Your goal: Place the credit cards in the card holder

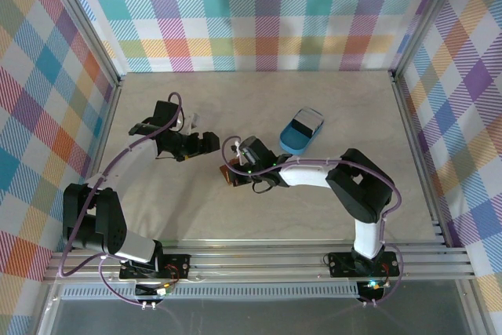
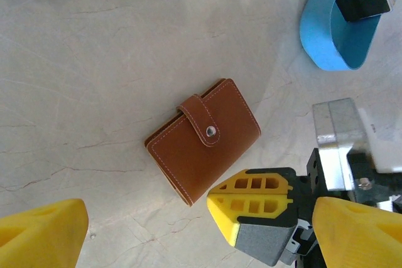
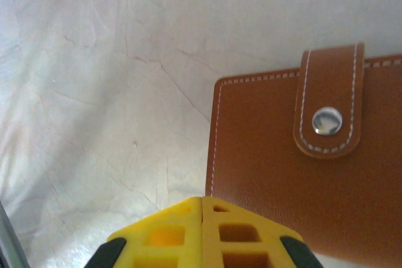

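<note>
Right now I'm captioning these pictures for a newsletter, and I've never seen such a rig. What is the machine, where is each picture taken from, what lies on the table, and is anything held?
The machine is two robot arms, a left arm and a right arm, bolted at the near edge of a table. One picture looks down from above. The other two come from a small camera on each wrist, so the yellow shapes at the bottom of those are that arm's own fingers. On the table lie a brown card holder, snapped shut, and a blue tray holding something I can't make out. The left fingers stand wide apart and hold nothing. The right fingers are pressed together at the card holder's edge, also holding nothing.
</note>
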Controlling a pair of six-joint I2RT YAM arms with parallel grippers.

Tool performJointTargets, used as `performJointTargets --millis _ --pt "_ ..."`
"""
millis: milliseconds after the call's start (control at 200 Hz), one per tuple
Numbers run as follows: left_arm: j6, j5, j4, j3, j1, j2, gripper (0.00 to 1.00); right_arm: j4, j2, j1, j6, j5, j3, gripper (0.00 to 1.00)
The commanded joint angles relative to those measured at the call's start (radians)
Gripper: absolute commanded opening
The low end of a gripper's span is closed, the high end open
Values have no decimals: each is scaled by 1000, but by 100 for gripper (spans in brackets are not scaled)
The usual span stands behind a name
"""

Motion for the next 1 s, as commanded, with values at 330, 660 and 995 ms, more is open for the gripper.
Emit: performJointTargets --millis 330,660,995 --pt "-12 -11 10 -27 8 -1 92 -110 123 8 28 39 118 0" --pt "-14 -12 10 -26 8 3 93 -273 31 6 10 121 7 0" --pt "-22 -7 22 -35 8 2 93 -398 -120 -40 -112 160 -103 0"
